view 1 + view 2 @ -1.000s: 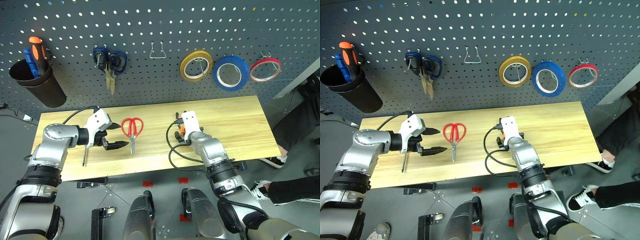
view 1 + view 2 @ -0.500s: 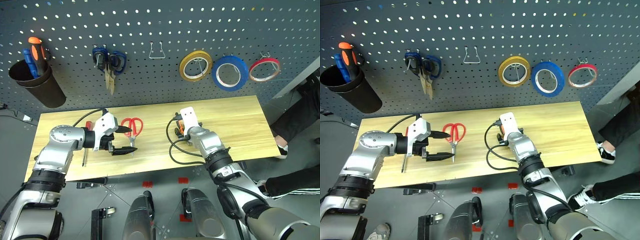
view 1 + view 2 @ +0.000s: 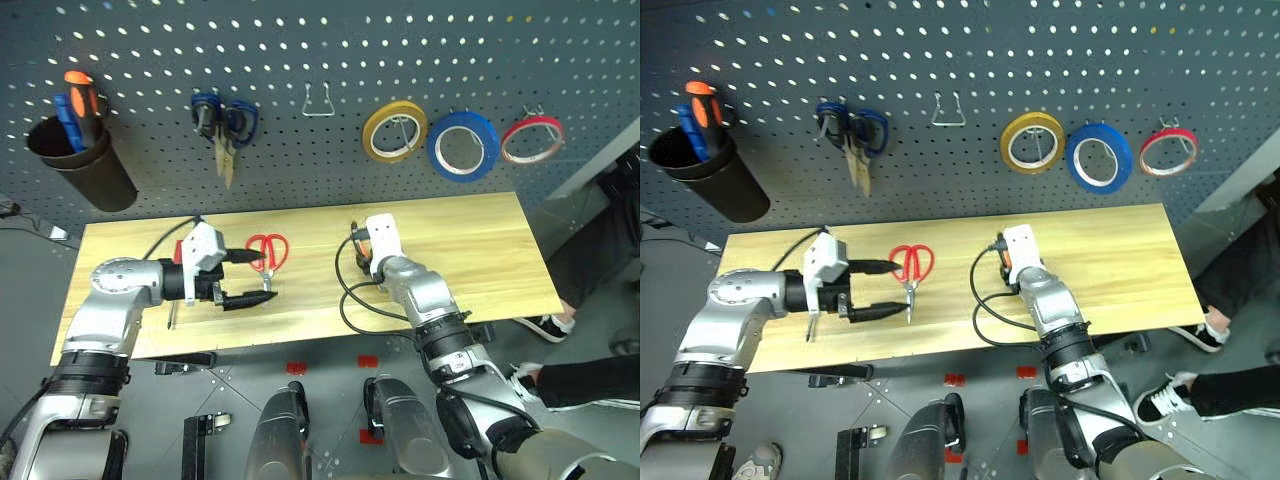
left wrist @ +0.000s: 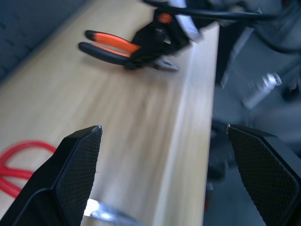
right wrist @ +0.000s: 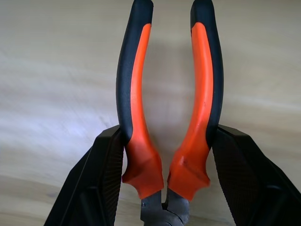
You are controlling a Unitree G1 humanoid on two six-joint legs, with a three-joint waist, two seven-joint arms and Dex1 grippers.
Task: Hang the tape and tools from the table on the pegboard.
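Since the right gripper has its black fingers clamped on the orange-and-black-handled steel pliers near the pivot over the light wooden worktop, expect stiff, weighty, grippy handles; left gripper fingers apart by the red-handled scissors.

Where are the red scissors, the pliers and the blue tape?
red scissors (image 3: 265,253): left eye view, on the handle loops.
pliers (image 5: 137,89): right wrist view, on one orange handle.
blue tape (image 3: 463,145): left eye view, on the ring's band.

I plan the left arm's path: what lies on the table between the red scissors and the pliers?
Only bare table and, above it, the right arm's black cable lie between the red scissors and the pliers, as the left eye view and left wrist view show.
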